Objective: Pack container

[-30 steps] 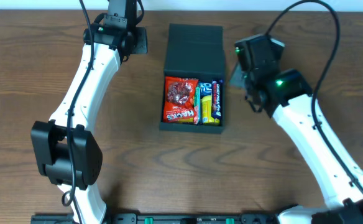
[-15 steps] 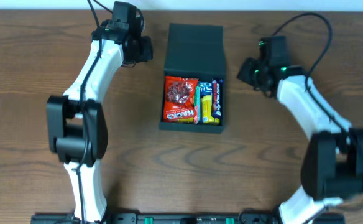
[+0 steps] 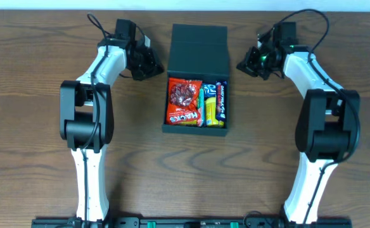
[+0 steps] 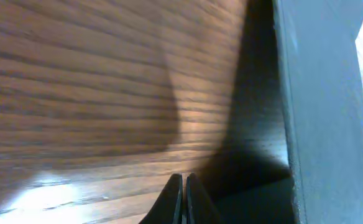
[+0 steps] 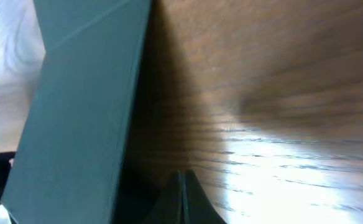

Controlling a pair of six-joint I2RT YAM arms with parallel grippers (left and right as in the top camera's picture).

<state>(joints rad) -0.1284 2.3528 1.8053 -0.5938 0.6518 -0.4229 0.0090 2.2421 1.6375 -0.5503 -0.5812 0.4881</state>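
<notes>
Table: wood grain all round, and we see bare brown table (image 3: 45, 190) at the near edge where both arms rise.
Container: the container (image 3: 194, 129) sits mid-table between the arms, open.
Packets: red packet (image 3: 184, 101), yellow-green packet (image 3: 206, 107) and dark bar (image 3: 220, 101) lie side by side in its near half.
Flap: the flap (image 3: 199, 47) is on the far side, not yet over the packets.
Risk: we reckon an uneven push from the two sides would skew or slide the light box. A tip could also skid off the flap's edge, and the puffy red packet may stop the lid seating.
Left arm: elbow near, wrist reaching far and inward. The left gripper (image 3: 154, 65) is low over the table just beside the box wall (image 4: 318, 112), its fingers (image 4: 175, 193) pressed together on nothing.
Right arm: a mirror of that. The right gripper (image 3: 243, 65) is just beside the opposite wall (image 5: 82, 106), fingers (image 5: 175, 193) likewise pressed together, empty.
</notes>
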